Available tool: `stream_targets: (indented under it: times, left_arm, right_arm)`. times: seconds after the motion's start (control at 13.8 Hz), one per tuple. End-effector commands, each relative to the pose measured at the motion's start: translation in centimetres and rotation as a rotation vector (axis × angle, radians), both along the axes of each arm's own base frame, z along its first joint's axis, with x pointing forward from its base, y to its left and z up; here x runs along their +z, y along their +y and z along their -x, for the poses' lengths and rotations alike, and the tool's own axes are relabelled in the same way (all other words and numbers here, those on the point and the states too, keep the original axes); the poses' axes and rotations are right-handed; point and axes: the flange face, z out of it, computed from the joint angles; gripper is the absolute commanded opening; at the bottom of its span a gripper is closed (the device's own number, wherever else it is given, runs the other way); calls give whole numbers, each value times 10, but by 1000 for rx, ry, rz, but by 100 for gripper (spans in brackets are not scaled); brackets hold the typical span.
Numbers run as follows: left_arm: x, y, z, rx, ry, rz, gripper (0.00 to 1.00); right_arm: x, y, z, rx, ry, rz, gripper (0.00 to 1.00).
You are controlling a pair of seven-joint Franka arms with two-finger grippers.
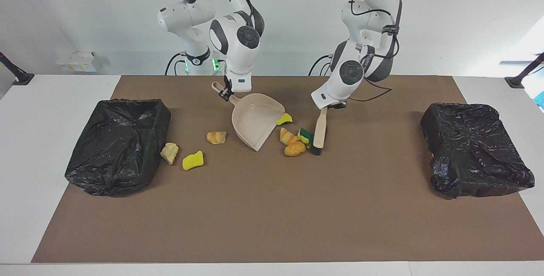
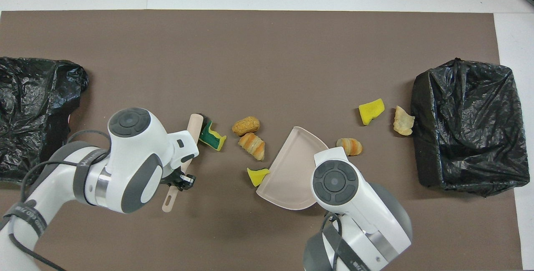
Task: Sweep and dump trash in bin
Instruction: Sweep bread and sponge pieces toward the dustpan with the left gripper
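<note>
The left gripper (image 1: 326,108) is clamped on the handle of the beige brush (image 1: 319,132), whose dark bristles are mostly hidden under its back and press against the green-and-yellow sponge piece (image 1: 304,135), which is just short of the two bread-like lumps (image 1: 292,143) at mid-bench. The right gripper (image 1: 224,92), largely covered by its own wrist in the overhead view, is closed on the handle of the beige dustpan (image 1: 255,119), with a yellow scrap (image 1: 284,119) at the pan's side edge. Another bread lump (image 1: 216,136) lies beside the pan toward the right arm's end, and a yellow sponge (image 1: 192,160) and a pale lump (image 1: 169,153) lie just beside that end's black-lined bin (image 1: 119,144); the other bin (image 2: 29,108) is partly cut off overhead.
</note>
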Motion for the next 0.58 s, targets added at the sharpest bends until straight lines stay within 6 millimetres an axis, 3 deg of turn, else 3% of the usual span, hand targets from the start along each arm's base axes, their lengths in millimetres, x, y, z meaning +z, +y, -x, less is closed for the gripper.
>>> stream_targets:
  times: [0.0,0.22,0.51]
  left_arm:
    - [-6,-38,35,8,8,25,0]
    - [-1,-85,70,1,-6,36,0]
    - [8,-116,81,57,24,133,0]
  right_arm:
    - [-11,3,-2,29,-8,-5,0]
    - [-17,11,0,47,-9,-8,0]
    - [-19,12,-1,46,-10,-11,0]
